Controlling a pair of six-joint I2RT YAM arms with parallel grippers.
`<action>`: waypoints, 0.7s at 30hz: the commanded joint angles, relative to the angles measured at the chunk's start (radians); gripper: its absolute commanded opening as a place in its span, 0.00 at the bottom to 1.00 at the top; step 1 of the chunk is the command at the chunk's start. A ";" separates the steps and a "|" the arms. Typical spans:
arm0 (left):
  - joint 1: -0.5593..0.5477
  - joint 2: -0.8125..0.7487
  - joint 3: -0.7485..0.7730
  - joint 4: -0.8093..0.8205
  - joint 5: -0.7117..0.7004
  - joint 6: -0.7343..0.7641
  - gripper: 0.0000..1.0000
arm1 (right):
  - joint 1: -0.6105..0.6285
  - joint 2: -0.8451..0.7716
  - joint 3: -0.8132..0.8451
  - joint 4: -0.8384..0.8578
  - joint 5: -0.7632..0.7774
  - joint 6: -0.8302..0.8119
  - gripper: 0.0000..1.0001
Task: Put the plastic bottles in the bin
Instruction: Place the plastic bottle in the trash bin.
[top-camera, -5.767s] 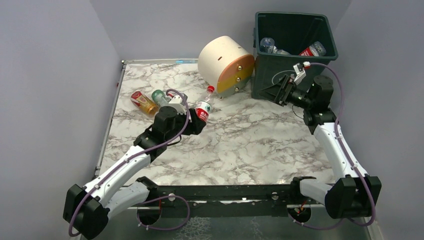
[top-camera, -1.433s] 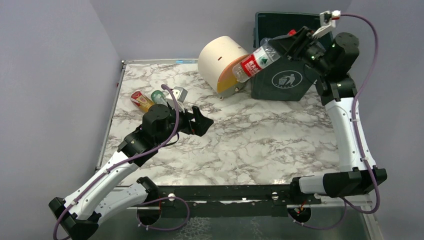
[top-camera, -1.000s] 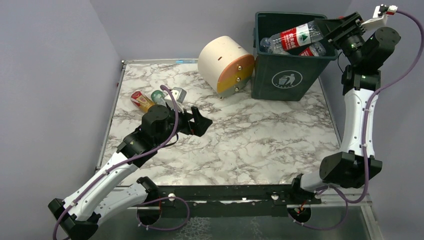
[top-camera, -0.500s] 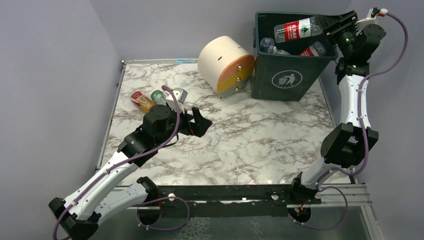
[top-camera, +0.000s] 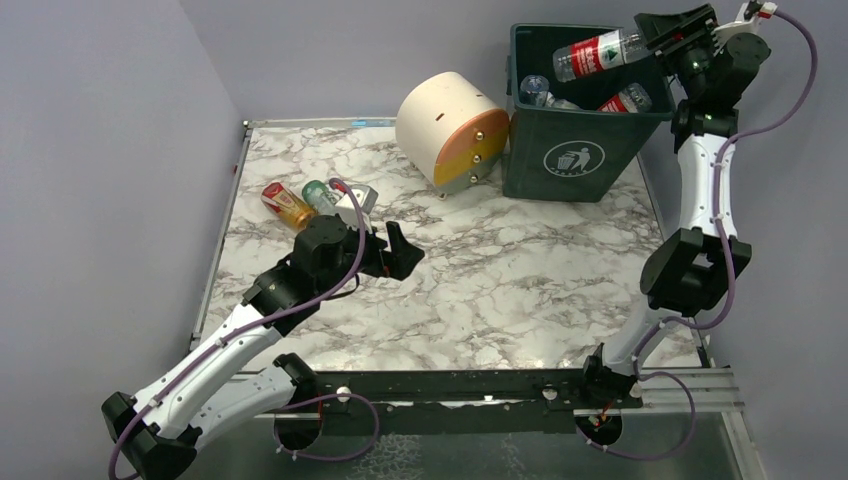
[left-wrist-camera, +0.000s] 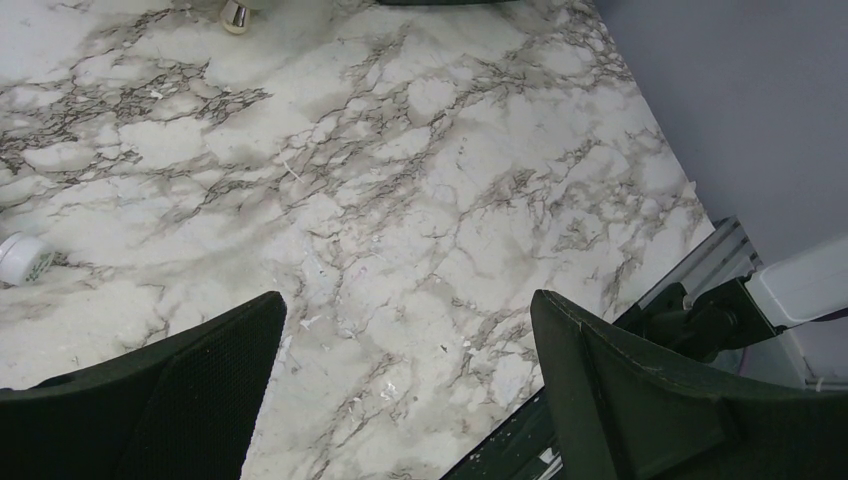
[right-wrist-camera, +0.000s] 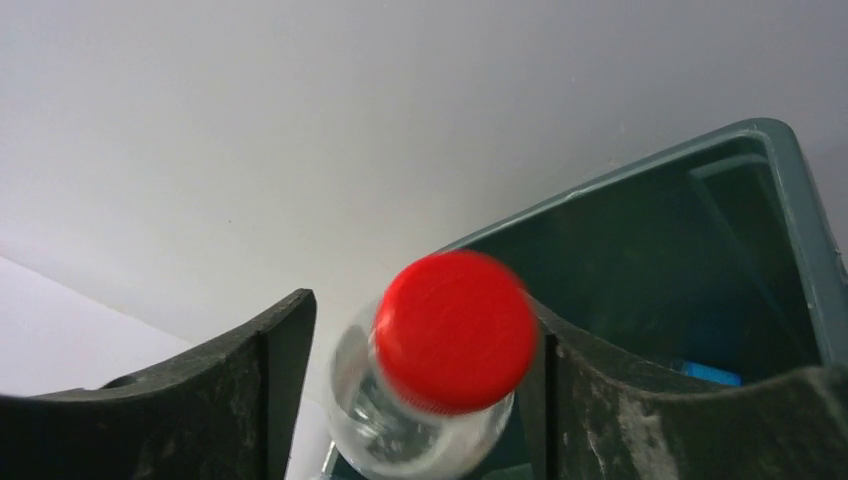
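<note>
Above bin (top-camera: 620, 140), right gripper (top-camera: 650, 38) parted around red-capped bottle (top-camera: 595, 52), left gripper (top-camera: 403, 252) spread wide (drawer unit (top-camera: 445, 120) beside bin)

One red-labelled bottle (top-camera: 597, 52) is lying at the fingers of the right claw (top-camera: 652, 38). Two more are resting below that claw: one clear bottle (top-camera: 535, 90) and one second red-labelled bottle (top-camera: 626, 100). Two are lying behind the left claw (top-camera: 405, 250): one orange bottle (top-camera: 286, 205) and one green bottle (top-camera: 318, 193). That is making five bottles for certain. Something beside the green one is hiding behind the wrist, and whether it is a sixth cannot be told. One bin (top-camera: 585, 155) is standing under the right claw. One round drawer unit (top-camera: 447, 125) is sitting beyond the left claw. Two arms are each carrying one claw.
</note>
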 joint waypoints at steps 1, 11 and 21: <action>0.005 -0.001 0.013 0.036 0.014 0.001 0.99 | 0.007 0.055 0.077 -0.046 0.008 -0.032 0.75; 0.005 -0.007 0.026 0.028 0.010 0.011 0.99 | 0.043 0.149 0.275 -0.245 0.035 -0.122 0.89; 0.005 -0.037 0.014 0.018 0.001 -0.016 0.99 | 0.044 0.073 0.303 -0.234 -0.036 -0.112 0.91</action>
